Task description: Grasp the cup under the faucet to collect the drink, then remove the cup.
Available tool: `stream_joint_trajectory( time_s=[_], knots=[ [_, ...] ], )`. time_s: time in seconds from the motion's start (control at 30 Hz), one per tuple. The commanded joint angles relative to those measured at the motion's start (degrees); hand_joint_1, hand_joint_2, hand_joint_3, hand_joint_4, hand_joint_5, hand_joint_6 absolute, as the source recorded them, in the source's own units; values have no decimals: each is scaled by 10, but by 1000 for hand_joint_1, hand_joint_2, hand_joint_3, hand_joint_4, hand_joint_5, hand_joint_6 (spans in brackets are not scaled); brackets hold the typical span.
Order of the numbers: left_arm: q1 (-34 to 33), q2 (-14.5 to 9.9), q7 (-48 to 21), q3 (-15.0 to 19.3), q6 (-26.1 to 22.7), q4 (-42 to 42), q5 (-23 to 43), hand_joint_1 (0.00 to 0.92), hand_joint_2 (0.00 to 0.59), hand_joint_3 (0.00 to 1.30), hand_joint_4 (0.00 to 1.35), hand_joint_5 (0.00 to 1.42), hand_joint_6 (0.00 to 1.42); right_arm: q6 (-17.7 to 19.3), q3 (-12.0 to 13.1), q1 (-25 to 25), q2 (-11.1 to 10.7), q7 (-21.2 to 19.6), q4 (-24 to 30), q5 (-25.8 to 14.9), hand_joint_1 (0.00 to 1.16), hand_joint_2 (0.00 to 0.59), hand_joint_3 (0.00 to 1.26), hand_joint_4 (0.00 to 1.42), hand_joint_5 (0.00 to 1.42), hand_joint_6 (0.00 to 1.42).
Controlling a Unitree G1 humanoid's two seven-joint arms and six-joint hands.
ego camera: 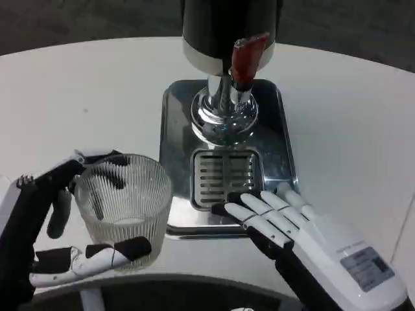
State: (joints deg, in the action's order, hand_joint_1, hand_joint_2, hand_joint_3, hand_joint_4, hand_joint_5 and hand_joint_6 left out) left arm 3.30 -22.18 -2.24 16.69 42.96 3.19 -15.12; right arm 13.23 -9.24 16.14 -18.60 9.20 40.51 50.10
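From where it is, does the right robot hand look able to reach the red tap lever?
Probably yes. The right robot hand is held open above the tray's front edge by the drain grate, and nothing stands between it and the red lever above.

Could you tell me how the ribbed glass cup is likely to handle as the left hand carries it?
The cup looks like rigid glass, so probably fragile if knocked. Its ribbed wall should help the left hand resist slipping. Squat and wide, it seems unlikely to tip.
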Motion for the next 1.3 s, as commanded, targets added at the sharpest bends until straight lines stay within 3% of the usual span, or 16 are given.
stream_joint_trajectory(
  time_s=[0.03, 0.27, 0.63, 0.9, 1.3],
  knots=[
    [-43, 3, 29, -10, 6, -27, -25, 530, 201, 937, 1071, 1224, 1355, 0, 17, 10, 0, -8, 9, -3, 508, 406, 165, 96, 86, 15],
    [-114, 2, 72, -33, 6, -104, -68, 532, 200, 937, 1071, 1224, 1355, 0, 37, 26, 2, -7, 17, -3, 509, 409, 165, 96, 86, 16],
    [-255, -20, 165, -95, 30, -289, -140, 533, 200, 937, 1058, 1211, 1355, -3, 53, 53, 13, -10, 35, -3, 510, 410, 165, 96, 86, 17],
    [-339, -3, 231, -155, 23, -415, -170, 533, 199, 937, 1058, 1219, 1355, -1, 51, 63, 26, -10, 40, 2, 511, 410, 165, 96, 86, 27],
    [-417, 23, 344, -236, 18, -512, -217, 535, 198, 937, 1070, 1224, 1355, -10, 51, 71, 46, -13, 43, 7, 511, 411, 165, 98, 107, 43]
  ],
)
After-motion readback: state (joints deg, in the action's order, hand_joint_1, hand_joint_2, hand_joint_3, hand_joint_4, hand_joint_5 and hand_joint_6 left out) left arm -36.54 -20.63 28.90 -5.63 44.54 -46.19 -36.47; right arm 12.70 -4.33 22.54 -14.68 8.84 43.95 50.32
